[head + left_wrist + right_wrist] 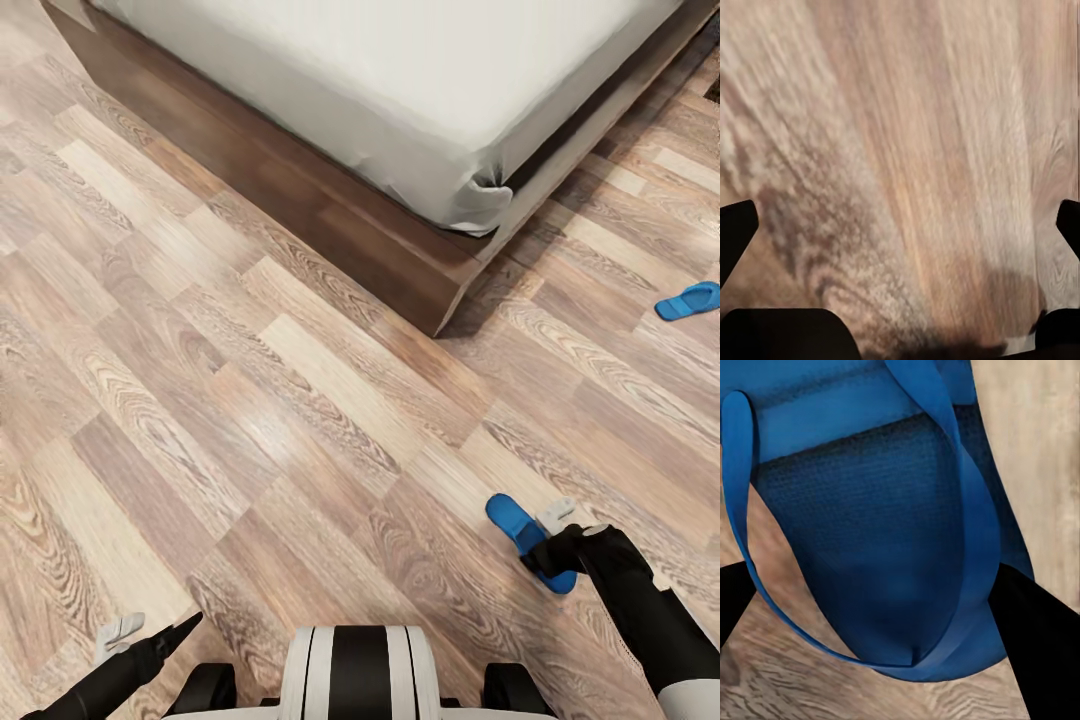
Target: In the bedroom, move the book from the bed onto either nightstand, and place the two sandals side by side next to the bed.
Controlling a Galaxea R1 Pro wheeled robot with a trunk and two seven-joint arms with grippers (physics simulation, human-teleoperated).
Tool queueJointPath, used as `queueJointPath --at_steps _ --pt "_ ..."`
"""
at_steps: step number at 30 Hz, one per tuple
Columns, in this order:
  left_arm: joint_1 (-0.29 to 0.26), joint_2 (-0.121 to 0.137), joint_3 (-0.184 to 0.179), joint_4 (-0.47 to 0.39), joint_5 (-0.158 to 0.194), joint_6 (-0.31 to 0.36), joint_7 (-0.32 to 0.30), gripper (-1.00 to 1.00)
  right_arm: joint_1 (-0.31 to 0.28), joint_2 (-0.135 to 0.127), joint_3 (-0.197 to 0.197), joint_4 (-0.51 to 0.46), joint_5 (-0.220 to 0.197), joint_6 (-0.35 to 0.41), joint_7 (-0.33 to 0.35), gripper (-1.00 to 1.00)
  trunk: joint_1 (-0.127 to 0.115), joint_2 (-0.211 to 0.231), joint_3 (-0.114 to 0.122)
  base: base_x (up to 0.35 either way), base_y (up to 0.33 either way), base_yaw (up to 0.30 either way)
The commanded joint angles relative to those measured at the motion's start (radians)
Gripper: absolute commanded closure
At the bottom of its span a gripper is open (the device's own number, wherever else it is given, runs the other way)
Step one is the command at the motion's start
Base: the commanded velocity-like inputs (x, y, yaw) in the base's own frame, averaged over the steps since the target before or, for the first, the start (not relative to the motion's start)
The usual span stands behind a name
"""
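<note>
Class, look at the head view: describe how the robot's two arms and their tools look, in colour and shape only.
Both arms are slim and glossy black. The right arm widens into a white segment by the picture's lower edge. The left tool has a pale grey piece beside the wrist and black pointed fingers. The right tool is black with a pale grey piece beside it.

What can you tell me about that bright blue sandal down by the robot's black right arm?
The flat bright blue sandal has a rounded sole, a finely textured footbed and smooth straps arching over it. It looks like rubber or plastic. It lies near the wood-plank floor, apart from the bed. The right gripper covers its near end, the black fingers at either side of it.
</note>
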Motion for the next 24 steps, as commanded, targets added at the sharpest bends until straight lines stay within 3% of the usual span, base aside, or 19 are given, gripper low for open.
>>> queueJointPath --at_steps 1,3,5,6,7,8,9,10,11,13,17,19,22,24 --pt "0.000 0.001 0.000 0.001 0.007 0.009 -0.001 -1.00 0.000 -0.003 -0.051 -0.053 0.002 0.008 0.013 1.00 0.000 0.000 0.003 0.000 0.000 0.000" --pt "0.000 0.001 -0.001 0.007 0.007 0.009 -0.002 -1.00 0.000 -0.005 -0.138 -0.076 -0.007 0.015 0.015 1.00 -0.001 0.001 0.011 0.000 0.000 0.000" --pt "0.000 0.001 -0.006 0.013 0.006 0.008 -0.003 -1.00 0.000 -0.005 -0.299 -0.094 -0.029 0.022 0.018 1.00 -0.002 0.001 0.019 0.000 0.000 0.000" --pt "0.000 0.002 -0.008 0.013 0.006 0.008 -0.004 -1.00 0.000 -0.005 -0.341 -0.097 -0.037 0.023 0.018 1.00 -0.003 0.001 0.023 0.000 0.000 0.000" --pt "0.000 0.002 -0.012 0.015 0.006 0.008 -0.004 -1.00 0.000 -0.005 -0.421 -0.100 -0.057 0.025 0.022 1.00 -0.003 0.001 0.027 0.000 0.000 0.000" --pt "0.000 0.002 -0.013 0.015 0.006 0.008 -0.004 -1.00 0.000 -0.005 -0.458 -0.101 -0.069 0.025 0.027 1.00 -0.004 0.002 0.031 0.000 0.000 0.000" --pt "0.000 0.002 -0.016 0.016 0.005 0.008 -0.004 -1.00 0.001 -0.008 -0.554 -0.097 -0.104 0.027 0.061 1.00 -0.004 0.002 0.034 0.000 0.000 0.000" --pt "0.000 0.002 -0.021 0.017 0.002 0.007 -0.003 -1.00 0.002 -0.009 -0.651 -0.078 -0.131 0.027 0.153 1.00 -0.005 0.002 0.038 0.000 0.000 0.000" --pt "0.000 0.002 -0.023 0.017 0.000 0.007 -0.003 -1.00 0.003 -0.010 -0.670 -0.071 -0.135 0.027 0.182 1.00 -0.005 0.002 0.042 0.000 0.000 0.000" --pt "0.000 0.003 -0.031 0.018 -0.018 0.007 -0.003 -1.00 0.005 -0.010 -0.724 -0.044 -0.143 0.027 0.305 1.00 -0.006 0.003 0.050 0.000 0.000 0.000" --pt "0.000 0.005 -0.037 0.021 -0.109 0.005 -0.003 -1.00 0.010 -0.012 -0.759 0.030 -0.148 0.024 0.486 1.00 -0.008 0.004 0.065 0.000 0.000 0.000" --pt "0.000 0.004 -0.038 0.026 -0.151 -0.003 -0.002 -1.00 0.013 -0.012 -0.763 0.090 -0.149 0.018 0.528 1.00 -0.009 0.004 0.073 0.000 0.000 0.000" --pt "0.000 0.003 -0.039 0.057 -0.207 -0.037 -0.003 -1.00 0.033 -0.019 -0.766 0.267 -0.151 -0.016 0.569 1.00 -0.010 0.005 0.085 0.000 0.000 0.000" --pt "0.000 0.003 -0.039 0.091 -0.227 -0.066 -0.003 -1.00 0.042 -0.047 -0.767 0.433 -0.153 -0.081 0.581 1.00 -0.011 0.005 0.092 0.000 0.000 0.000"
